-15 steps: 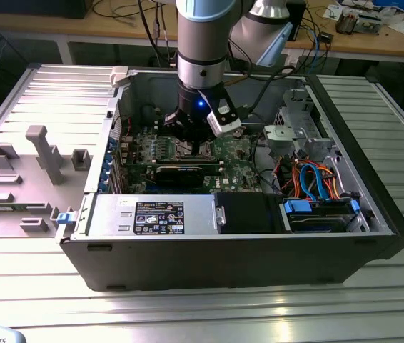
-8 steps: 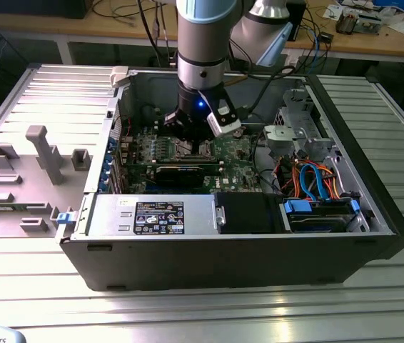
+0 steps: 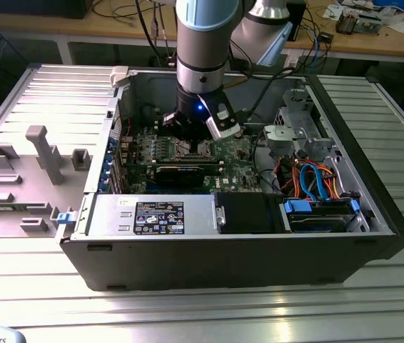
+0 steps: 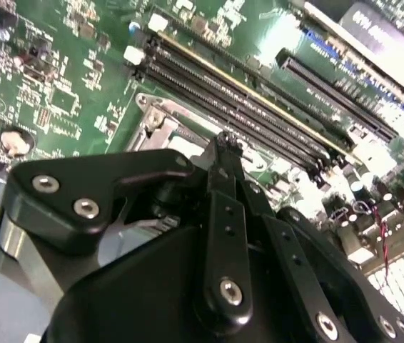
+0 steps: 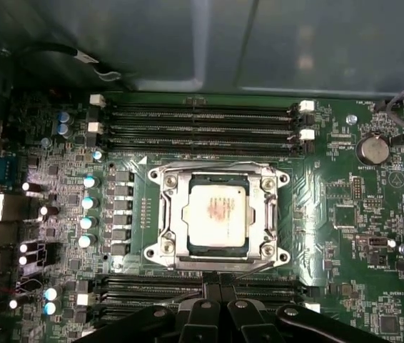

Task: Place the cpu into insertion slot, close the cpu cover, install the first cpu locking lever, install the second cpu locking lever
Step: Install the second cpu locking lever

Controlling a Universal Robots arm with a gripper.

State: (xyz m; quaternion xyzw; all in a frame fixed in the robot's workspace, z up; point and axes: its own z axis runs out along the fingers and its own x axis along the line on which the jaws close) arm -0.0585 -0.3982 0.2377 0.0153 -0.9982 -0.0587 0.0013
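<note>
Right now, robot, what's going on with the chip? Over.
End effector shut, empty, poised at socket edge. Chip seated in its socket, metal cover down around it. Nothing blocking. Over.

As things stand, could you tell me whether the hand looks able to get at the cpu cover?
Probably yes: the hand hangs just above the cpu cover's edge, and nothing lies between them, with the cover lying flat around the cpu.

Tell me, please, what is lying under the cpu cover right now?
Through the window of the closed cpu cover shows the cpu, silvery top up, seated in the insertion slot. The frame's metal hides the chip's edges and the socket contacts beneath it.
</note>
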